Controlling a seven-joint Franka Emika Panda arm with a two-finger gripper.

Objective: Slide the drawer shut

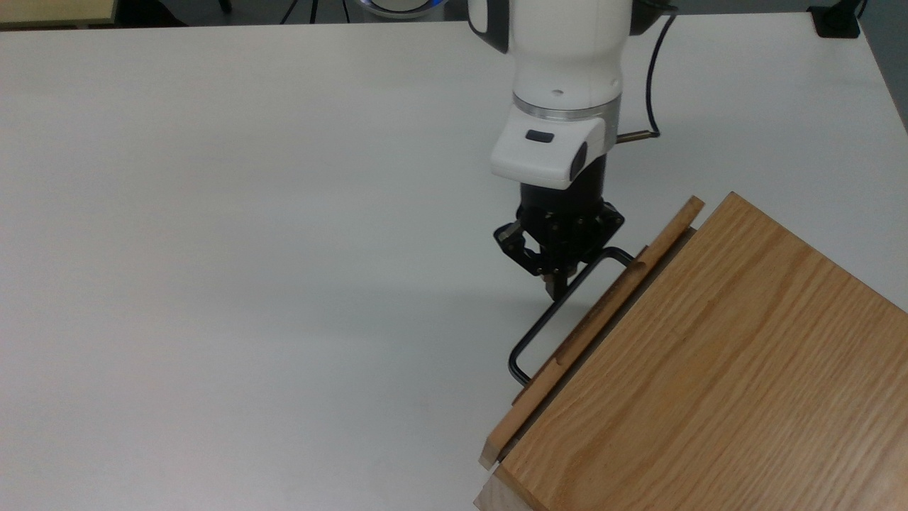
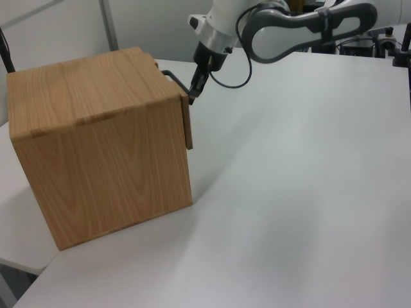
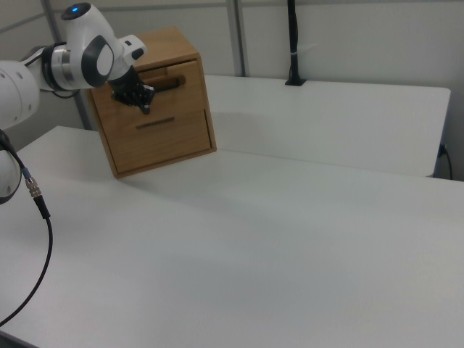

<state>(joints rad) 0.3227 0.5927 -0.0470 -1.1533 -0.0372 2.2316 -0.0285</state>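
Observation:
The drawer [image 1: 596, 325] is pushed almost fully into the wooden cabinet [image 1: 709, 383], with only a narrow gap behind its front panel. Its black U-shaped handle [image 1: 543, 324] sticks out over the table. My gripper [image 1: 557, 286] points down with its fingers shut, the tip resting against the outer side of the handle bar near the top view's upper end. In the left view the gripper [image 2: 193, 95] sits at the drawer front [image 2: 189, 125] beside the handle [image 2: 172, 75]. In the right view the gripper [image 3: 144, 106] is at the upper drawer front [image 3: 174, 75].
The cabinet stands on a wide white table [image 1: 248, 248]. A black cable [image 1: 656, 71] hangs from the arm's wrist. A black mount [image 1: 837, 21] sits at the table's far corner on the top view's right. A lower drawer front [image 3: 163, 130] shows in the right view.

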